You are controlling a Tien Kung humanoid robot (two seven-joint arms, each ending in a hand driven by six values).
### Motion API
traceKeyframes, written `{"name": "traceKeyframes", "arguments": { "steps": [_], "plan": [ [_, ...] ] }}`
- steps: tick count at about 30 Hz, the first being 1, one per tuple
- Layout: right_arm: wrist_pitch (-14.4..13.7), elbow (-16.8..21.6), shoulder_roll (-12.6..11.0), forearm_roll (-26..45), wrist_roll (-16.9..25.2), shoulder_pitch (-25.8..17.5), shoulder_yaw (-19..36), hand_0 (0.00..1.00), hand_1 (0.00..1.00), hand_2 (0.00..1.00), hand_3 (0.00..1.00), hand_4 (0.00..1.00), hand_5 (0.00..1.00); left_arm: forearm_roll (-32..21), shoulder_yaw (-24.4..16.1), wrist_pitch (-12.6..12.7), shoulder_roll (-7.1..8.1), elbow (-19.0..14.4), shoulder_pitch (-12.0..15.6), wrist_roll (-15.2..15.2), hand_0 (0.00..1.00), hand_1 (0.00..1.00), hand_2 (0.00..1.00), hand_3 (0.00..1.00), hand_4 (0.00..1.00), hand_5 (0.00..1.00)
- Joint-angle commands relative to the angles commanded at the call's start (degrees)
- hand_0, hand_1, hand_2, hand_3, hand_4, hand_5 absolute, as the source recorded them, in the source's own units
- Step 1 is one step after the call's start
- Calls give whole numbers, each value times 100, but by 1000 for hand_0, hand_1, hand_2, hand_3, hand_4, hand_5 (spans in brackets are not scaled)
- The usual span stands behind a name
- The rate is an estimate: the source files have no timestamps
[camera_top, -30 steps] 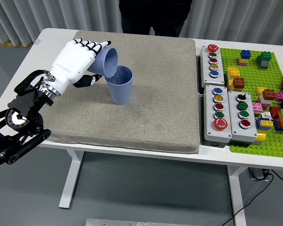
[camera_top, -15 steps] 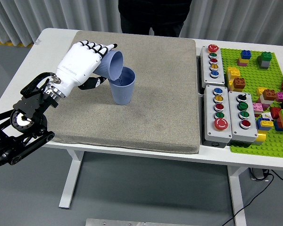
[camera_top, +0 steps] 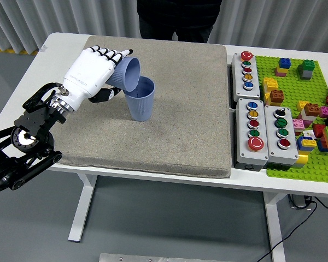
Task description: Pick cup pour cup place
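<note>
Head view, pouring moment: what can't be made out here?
- Whether anything leaves the tilted blue ribbed cup in the left hand: nothing visible, too small to tell.
- Contents of the upright blue ribbed cup: the tilted cup's mouth partly covers its opening.
- Right arm: outside the picture.
- Person in dark clothing at the far side: cut off by the top edge, hands unseen.
- Green brick baseplate: cut by the right edge.

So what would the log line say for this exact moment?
phase: pouring | left hand: shut on tilted blue cup | mouth over upright blue cup | surface: grey mat | right hand: not in view
</note>
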Motion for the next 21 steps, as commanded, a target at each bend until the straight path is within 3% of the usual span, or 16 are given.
{"name": "traceKeyframes", "arguments": {
  "steps": [21],
  "plan": [
    [2,0,-4,-15,-2,-12,5,694,677,604,591,2,104,0,-2,39,66,-60,-52,44,549,575,597,605,539,118]
  ]
}}
